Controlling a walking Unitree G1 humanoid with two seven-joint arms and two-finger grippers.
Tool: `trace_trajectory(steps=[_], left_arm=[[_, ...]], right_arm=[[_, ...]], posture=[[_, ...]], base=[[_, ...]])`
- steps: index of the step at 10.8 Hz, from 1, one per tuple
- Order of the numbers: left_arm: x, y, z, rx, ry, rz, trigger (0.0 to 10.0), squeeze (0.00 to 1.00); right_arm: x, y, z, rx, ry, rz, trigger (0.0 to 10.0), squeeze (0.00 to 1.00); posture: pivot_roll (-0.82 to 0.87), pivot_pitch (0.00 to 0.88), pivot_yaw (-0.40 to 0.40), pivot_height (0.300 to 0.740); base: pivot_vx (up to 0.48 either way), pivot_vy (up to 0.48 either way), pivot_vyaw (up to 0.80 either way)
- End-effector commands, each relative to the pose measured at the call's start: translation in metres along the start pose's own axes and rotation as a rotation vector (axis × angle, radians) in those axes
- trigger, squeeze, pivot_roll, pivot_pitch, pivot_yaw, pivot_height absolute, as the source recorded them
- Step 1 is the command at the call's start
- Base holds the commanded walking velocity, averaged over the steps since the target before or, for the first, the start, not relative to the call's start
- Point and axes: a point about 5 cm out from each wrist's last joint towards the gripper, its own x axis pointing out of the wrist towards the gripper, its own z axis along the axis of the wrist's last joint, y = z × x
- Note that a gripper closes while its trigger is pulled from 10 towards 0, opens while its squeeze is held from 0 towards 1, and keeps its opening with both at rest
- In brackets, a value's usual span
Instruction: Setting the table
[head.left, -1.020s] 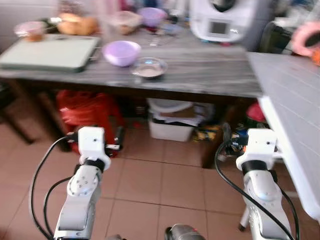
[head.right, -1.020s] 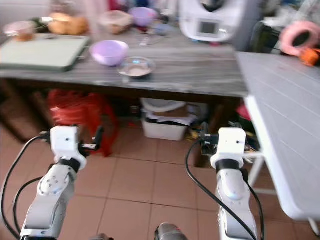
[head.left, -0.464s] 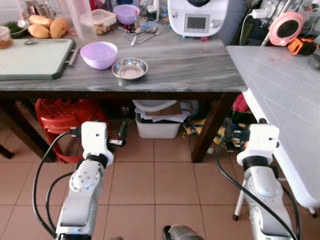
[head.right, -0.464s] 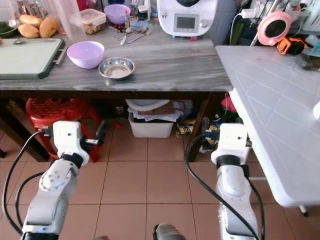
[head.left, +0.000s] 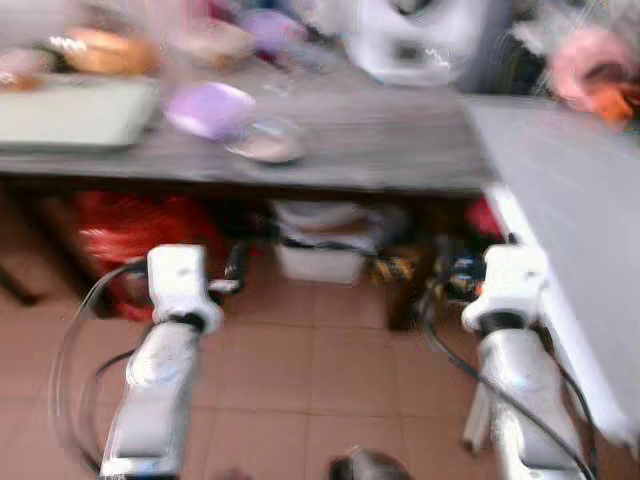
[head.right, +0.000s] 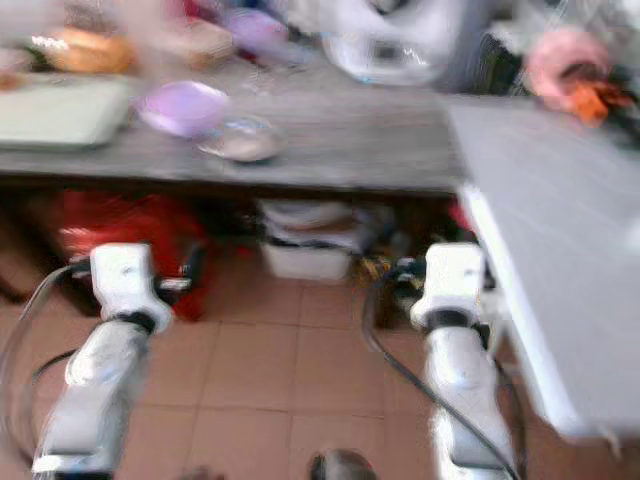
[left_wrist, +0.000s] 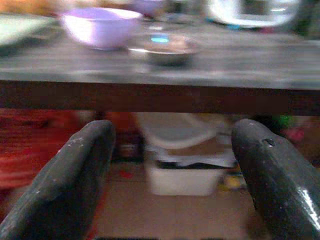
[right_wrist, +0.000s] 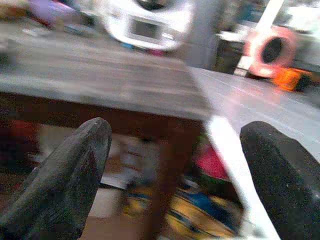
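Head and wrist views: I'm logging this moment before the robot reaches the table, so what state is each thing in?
left gripper: open, empty, below table height
right gripper: open, empty, below table height
purple bowl: upright on the wooden table
metal bowl: upright beside the purple bowl
white storage box: on the floor under the table

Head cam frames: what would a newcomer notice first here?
Probably the motion blur, then the two silver arms raised low in the foreground, left pincer and right pincer both open and empty above the tiled floor. Beyond them, a purple bowl and a small metal bowl sit side by side on the dark wooden table, with a white appliance at its back.
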Motion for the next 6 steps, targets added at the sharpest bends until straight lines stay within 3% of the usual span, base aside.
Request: trace_trajectory(steps=[1, 6], left_arm=[[0.0, 0.0027, 0.0032, 0.01, -0.005, -0.002, 10.0, 0.0], [0.0011, 0.002, 0.0027, 0.014, 0.0, -0.003, 10.0, 0.0]], right_arm=[[-0.0017, -0.001, 0.0052, 0.004, -0.018, -0.002, 10.0, 0.0], [-0.0037, -0.0015, 0.0049, -0.001, -0.008, 0.011, 10.0, 0.0]], posture=[[-0.04, 0.0, -0.006, 0.74], [-0.05, 0.0, -0.011, 0.74]], base=[[0.0, -0.311, -0.41], [0.0, 0.0, 0.0]])
